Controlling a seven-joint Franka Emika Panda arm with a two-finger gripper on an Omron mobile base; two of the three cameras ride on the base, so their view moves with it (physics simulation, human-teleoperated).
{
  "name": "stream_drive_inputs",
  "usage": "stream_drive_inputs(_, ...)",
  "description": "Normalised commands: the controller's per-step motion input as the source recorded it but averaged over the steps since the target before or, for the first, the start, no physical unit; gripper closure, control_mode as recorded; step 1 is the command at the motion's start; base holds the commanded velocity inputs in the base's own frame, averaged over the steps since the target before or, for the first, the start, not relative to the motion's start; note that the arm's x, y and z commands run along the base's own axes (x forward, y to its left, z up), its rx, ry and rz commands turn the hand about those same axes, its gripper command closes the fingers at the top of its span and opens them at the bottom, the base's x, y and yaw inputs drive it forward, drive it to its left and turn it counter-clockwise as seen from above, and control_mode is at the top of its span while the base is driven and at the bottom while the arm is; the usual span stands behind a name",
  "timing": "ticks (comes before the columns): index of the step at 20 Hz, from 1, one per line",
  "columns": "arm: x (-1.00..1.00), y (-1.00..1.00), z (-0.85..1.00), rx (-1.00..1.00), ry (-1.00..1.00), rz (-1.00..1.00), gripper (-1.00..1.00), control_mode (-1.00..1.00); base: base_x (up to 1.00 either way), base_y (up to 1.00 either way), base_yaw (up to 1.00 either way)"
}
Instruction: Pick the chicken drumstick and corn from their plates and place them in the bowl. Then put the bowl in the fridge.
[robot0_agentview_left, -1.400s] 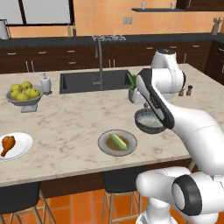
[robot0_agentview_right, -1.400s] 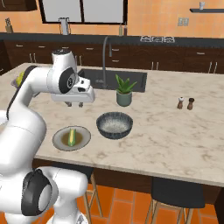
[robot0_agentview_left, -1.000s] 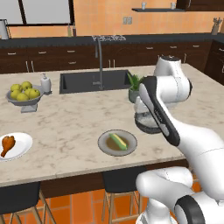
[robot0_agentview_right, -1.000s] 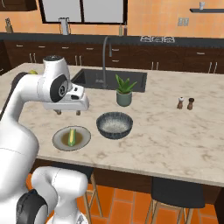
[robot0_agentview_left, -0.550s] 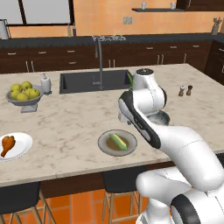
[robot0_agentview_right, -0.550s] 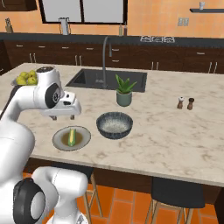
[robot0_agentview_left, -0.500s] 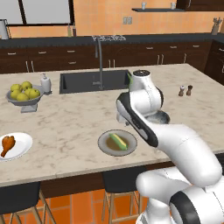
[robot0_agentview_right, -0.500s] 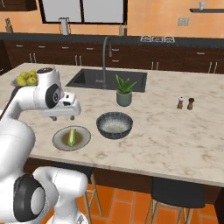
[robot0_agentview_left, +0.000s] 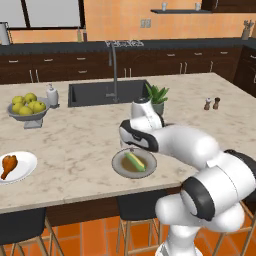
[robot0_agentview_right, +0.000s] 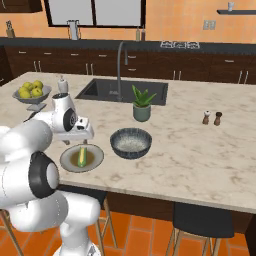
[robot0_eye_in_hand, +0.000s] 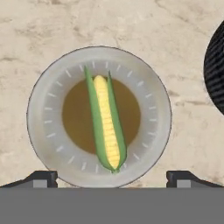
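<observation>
Two-finger gripper (robot0_eye_in_hand: 112, 177) hangs above grey-rimmed brown-centred plate (robot0_eye_in_hand: 43, 131), jaws spread wide, holding nothing. Yellow green-husked corn cob (robot0_eye_in_hand: 106, 123) lies on plate centre. Dark ribbed bowl (robot0_agentview_right: 131, 142) just right.

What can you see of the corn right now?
The short yellow cob of corn with pale green husk down both sides lies flat across the brownish centre of the round grey-rimmed plate, touching nothing else. It looks whole. The plate sits on the marble counter beside the dark ribbed bowl. The gripper hangs above it, jaws open wide.
</observation>
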Motion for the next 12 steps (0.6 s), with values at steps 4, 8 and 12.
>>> stream_drive_inputs(4,0.57,0.14,-0.72,0.00,0.00,0.00,-1.00,-1.00,0.00,0.00,0.00)
stream_drive_inputs(8,0.03,0.00,-0.61,0.00,0.09,0.00,-1.00,-1.00,0.00,0.00,0.00)
stream_drive_inputs(12,0.00,0.00,-0.40,0.00,0.02,-0.01,-1.00,-1.00,0.00,0.00,0.00)
